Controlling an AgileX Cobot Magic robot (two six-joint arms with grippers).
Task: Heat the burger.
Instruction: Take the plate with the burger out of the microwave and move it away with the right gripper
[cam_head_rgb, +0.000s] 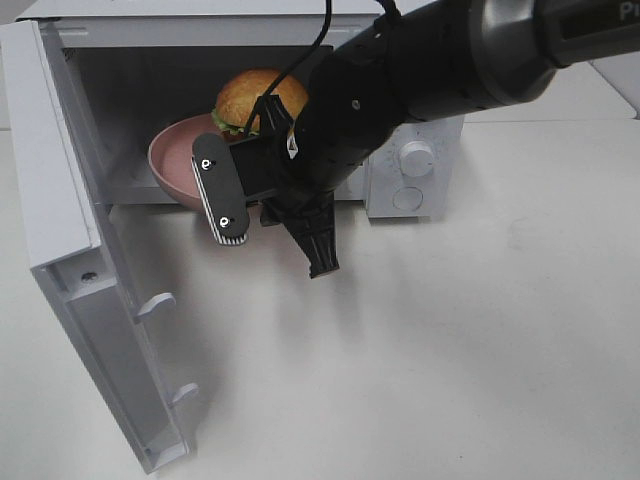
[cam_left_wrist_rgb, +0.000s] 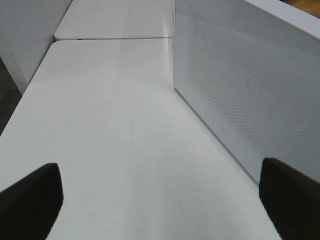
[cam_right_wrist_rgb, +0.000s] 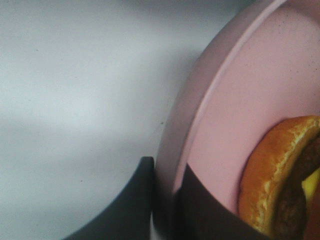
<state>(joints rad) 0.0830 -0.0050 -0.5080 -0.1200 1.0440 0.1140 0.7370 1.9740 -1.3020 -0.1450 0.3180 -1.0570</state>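
Note:
The burger (cam_head_rgb: 250, 100) sits on a round pink plate (cam_head_rgb: 175, 160) in the mouth of the open white microwave (cam_head_rgb: 130, 70). My right gripper (cam_head_rgb: 262, 205) reaches in from the right and is shut on the plate's near rim; the arm hides the grip itself in the high view. Up close in the right wrist view, the dark fingers (cam_right_wrist_rgb: 132, 210) pinch the pink plate rim (cam_right_wrist_rgb: 172, 140), with the burger's (cam_right_wrist_rgb: 275, 180) bun, patty and cheese just beyond. My left gripper (cam_left_wrist_rgb: 160, 195) is open over bare table, holding nothing, and it is out of the high view.
The microwave door (cam_head_rgb: 90, 300) swings wide open toward the front left. Its control knobs (cam_head_rgb: 415, 160) are on the right of the cavity. A white perforated panel (cam_left_wrist_rgb: 240, 90) stands close beside the left gripper. White table (cam_head_rgb: 450, 350) spreads in front.

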